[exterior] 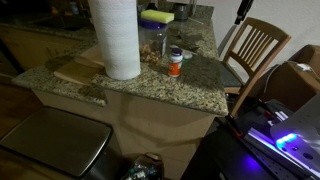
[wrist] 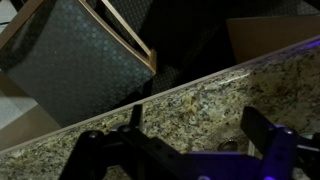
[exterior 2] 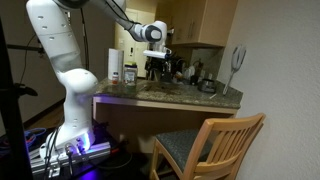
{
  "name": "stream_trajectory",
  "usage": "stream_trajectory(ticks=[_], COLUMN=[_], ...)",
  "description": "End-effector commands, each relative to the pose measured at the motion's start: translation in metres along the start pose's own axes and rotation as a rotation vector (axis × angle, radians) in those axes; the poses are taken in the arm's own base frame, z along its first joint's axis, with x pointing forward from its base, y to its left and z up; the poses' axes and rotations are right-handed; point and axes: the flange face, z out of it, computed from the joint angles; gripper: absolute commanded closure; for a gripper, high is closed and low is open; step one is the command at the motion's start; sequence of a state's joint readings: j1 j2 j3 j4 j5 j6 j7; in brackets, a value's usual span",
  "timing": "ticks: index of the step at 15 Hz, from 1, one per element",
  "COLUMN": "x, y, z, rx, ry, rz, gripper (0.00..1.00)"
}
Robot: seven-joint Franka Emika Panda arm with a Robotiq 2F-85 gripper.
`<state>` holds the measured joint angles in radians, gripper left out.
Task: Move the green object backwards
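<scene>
I cannot make out the pale green round object in any view. My gripper (exterior 2: pixel 155 68) hangs over the far part of the granite counter (exterior 2: pixel 170 93). In the wrist view its two dark fingers (wrist: pixel 205 140) stand wide apart over bare speckled granite (wrist: pixel 190 105), open and holding nothing. A small dim round spot (wrist: pixel 228 146) lies between the fingers; I cannot tell what it is. A small orange bottle with a dark cap (exterior: pixel 175 62) stands near the counter's middle.
A tall paper towel roll (exterior: pixel 117 38) stands on the granite counter. A yellow sponge block (exterior: pixel 157 17) and a glass jar (exterior: pixel 155 42) sit behind the bottle. A wooden chair (exterior: pixel 255 50) stands beside the counter; it also shows in another exterior view (exterior 2: pixel 210 145).
</scene>
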<state>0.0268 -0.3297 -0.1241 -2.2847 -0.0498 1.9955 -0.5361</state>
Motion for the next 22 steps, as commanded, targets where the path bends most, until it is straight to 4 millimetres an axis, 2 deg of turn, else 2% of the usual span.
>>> stream_trajectory(ticks=[1, 2, 4, 11, 12, 13, 15, 17, 20, 21, 22], x=[0.001, 0.001, -0.001, -0.001, 0.000, -0.006, -0.005, -0.007, 0.002, 0.013, 0.014], y=[0.000, 0.000, 0.001, 0.008, 0.010, 0.004, 0.005, 0.007, 0.006, 0.022, 0.019], z=[0.000, 0.000, -0.001, 0.003, 0.002, 0.001, 0.000, -0.003, -0.005, -0.036, -0.051], rx=[-0.003, -0.004, 0.067, 0.152, 0.102, 0.116, 0.105, 0.017, -0.041, -0.032, -0.021], ry=[0.003, 0.004, 0.001, 0.056, 0.084, 0.061, 0.070, 0.002, 0.101, 0.159, 0.231], rz=[0.000, -0.001, -0.148, -0.504, -0.493, -0.448, -0.469, -0.359, -0.252, -0.243, -0.238], gripper=[0.00, 0.00, 0.00, 0.00, 0.00, 0.00, 0.00, 0.00, 0.00, 0.00, 0.00])
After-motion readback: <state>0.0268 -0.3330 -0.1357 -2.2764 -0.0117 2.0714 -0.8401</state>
